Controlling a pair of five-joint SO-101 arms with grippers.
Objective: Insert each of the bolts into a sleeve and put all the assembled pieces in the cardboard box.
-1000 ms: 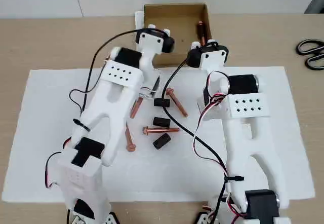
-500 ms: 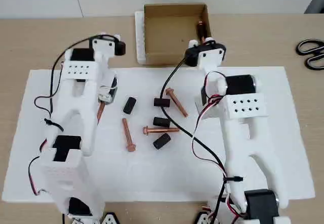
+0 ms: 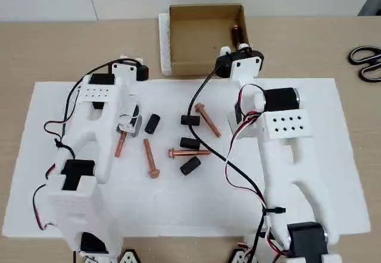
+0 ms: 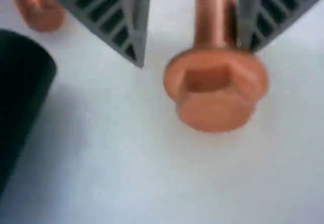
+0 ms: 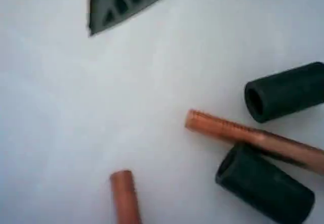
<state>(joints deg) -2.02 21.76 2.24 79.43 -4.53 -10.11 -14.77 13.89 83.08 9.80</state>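
Observation:
My left gripper is low over the white mat, open, straddling the shaft of a copper bolt. The shaft lies against one finger, with a gap to the other. A black sleeve lies just beside it. Three more bolts and three sleeves are spread mid-mat. The cardboard box holds one assembled piece. My right gripper hangs open over the mat, right of the loose parts.
Scissors lie on the wooden table at the far right. Black cables trail from both arms over the mat. In the right wrist view, two sleeves and a bolt lie close together.
My left arm swung away from the box to the left, then came down on the mat with its fingers around a bolt. One sleeve now lies uncovered beside it. My right arm barely shifted.

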